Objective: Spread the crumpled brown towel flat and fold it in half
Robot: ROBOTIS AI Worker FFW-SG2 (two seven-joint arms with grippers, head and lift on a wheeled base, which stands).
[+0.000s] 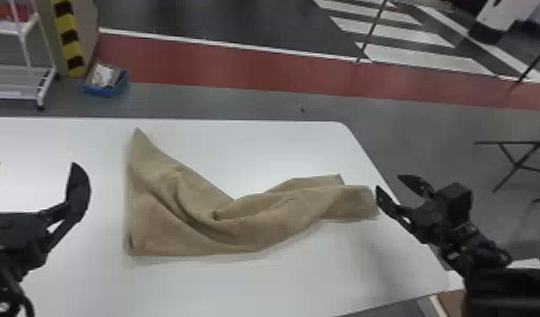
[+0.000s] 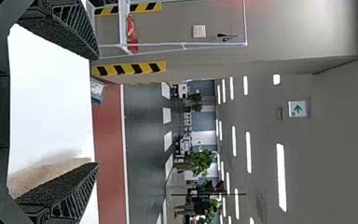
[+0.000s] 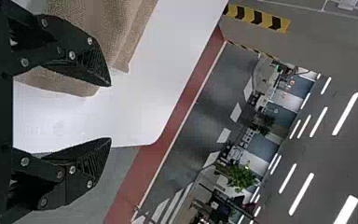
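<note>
Brown towel: the towel (image 1: 247,232) lies rumpled on the white table (image 1: 290,147), between the two claws, with deep folds through its middle and a pointed corner at its far left.
Left claw: it (image 1: 34,163) is released, its fingers spread wide with nothing between them; it hangs to the left of the towel, apart from it in the head view.
Right claw: it (image 1: 389,181) is released too, its fingers parted and holding nothing, just beside the towel's narrow right end.
Right claw's contact: one finger overlaps the cloth in the right wrist view; whether they touch, one cannot tell.
Towel's right end: bunched, close to the table's right edge.
</note>
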